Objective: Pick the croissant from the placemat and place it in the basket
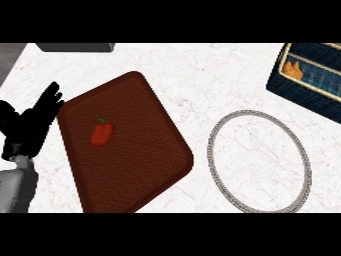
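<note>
A brown placemat (129, 165) lies left of centre on the white marble counter. On it rests only a small red pepper (102, 132); no croissant shows there. At the upper right stands a dark blue basket (309, 95), and an orange-brown piece (295, 70) that looks like the croissant lies inside its left corner. My left hand (25, 125) is at the left edge beside the placemat, fingers straight and pointing up, holding nothing. My right hand does not show.
A thin grey ring (211, 150), like the rim of a round plate, lies between the placemat and the basket. A grey object (75, 47) sits at the counter's far edge. The counter's left edge (3, 75) runs near my left hand.
</note>
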Tool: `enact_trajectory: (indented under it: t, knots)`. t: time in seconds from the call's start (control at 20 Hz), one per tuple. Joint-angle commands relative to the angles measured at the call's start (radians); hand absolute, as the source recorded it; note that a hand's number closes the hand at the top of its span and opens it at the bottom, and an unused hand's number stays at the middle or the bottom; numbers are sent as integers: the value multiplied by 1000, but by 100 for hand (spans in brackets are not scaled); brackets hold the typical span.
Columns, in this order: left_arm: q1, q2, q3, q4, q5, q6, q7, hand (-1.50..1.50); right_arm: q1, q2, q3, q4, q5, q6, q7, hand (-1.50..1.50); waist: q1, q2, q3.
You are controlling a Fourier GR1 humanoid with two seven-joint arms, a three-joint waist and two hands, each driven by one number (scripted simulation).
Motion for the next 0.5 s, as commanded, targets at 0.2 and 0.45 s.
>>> enact_trajectory:
  t: [0.2,0.45]
  knots:
    - [57,46,48,7,24,-38,-42,0,141,-64,-215,-145,-248,-6,-75,-150,-21,-7,0]
    - [-2,42,44,22,20,-22,-6,0,252,-209,-286,-241,-389,264,-13,-150,-35,-8,0]
